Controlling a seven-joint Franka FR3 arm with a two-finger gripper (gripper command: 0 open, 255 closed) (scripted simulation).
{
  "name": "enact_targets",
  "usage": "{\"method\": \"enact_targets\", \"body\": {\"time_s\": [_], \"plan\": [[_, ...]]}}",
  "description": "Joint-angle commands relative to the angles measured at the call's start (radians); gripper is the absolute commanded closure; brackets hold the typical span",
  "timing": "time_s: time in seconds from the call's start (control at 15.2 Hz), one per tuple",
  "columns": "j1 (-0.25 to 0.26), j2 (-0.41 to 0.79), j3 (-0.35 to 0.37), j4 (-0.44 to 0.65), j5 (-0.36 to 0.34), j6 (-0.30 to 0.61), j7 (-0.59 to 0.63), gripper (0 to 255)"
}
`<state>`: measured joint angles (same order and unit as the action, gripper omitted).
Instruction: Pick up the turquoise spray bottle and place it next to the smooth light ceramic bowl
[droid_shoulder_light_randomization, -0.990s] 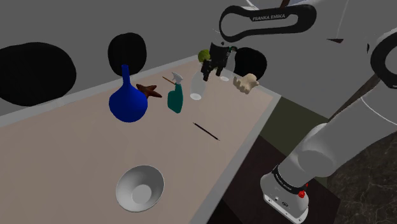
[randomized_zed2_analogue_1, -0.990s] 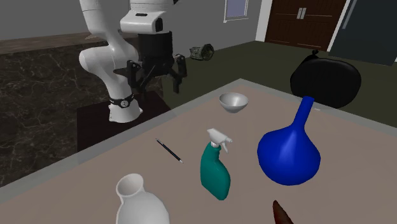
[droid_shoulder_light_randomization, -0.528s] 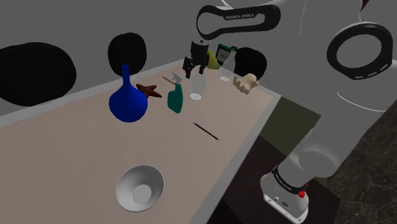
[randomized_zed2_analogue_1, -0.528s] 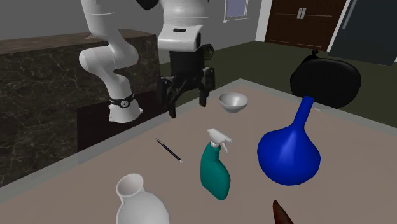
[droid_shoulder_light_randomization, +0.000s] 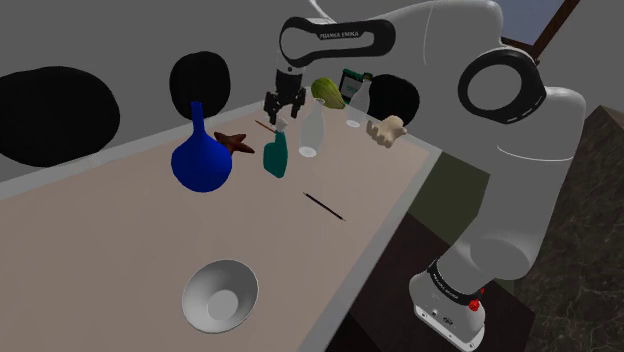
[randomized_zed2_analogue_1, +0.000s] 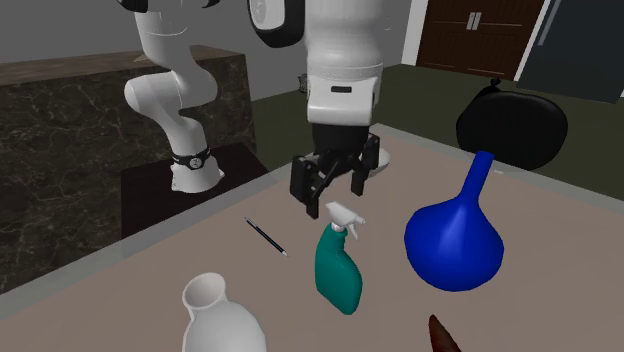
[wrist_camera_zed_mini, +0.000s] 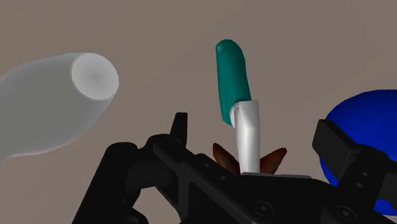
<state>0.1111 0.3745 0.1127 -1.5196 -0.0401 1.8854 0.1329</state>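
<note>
Teal spray bottle (randomized_zed2_analogue_1: 338, 268) stands untouched; the hand (randomized_zed2_analogue_1: 332, 192), wide open and empty, has shifted to seemingly just above it.

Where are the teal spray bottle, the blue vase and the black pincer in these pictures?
teal spray bottle (randomized_zed2_analogue_1: 338, 272), second exterior view, on its teal body.
blue vase (randomized_zed2_analogue_1: 453, 245), second exterior view, on its round belly.
pincer (randomized_zed2_analogue_1: 335, 201), second exterior view, midway between its open fingertips.

Black end effector (randomized_zed2_analogue_1: 333, 190) with fingers spread, hovering just above white nozzle of teal spray bottle (randomized_zed2_analogue_1: 338, 268), bottle upright on table (randomized_zed2_analogue_1: 130, 270), blue vase (randomized_zed2_analogue_1: 452, 245) beside it, thin black pen (randomized_zed2_analogue_1: 266, 237), white jug (randomized_zed2_analogue_1: 222, 322) at lower edge
</note>
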Motion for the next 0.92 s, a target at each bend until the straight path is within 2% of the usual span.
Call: {"method": "enact_targets", "body": {"time_s": [0.0, 0.26, 0.73, 0.79, 0.86], "plan": [[0.001, 0.008, 0.0, -0.012, -0.001, 0.02, 0.001, 0], [0.001, 0.017, -0.001, -0.047, -0.002, 0.064, 0.002, 0], [0.001, 0.017, -0.001, -0.046, -0.002, 0.064, 0.002, 0], [0.001, 0.017, -0.001, -0.046, -0.002, 0.064, 0.002, 255], [0.001, 0.017, -0.001, -0.046, -0.002, 0.064, 0.002, 255]]}}
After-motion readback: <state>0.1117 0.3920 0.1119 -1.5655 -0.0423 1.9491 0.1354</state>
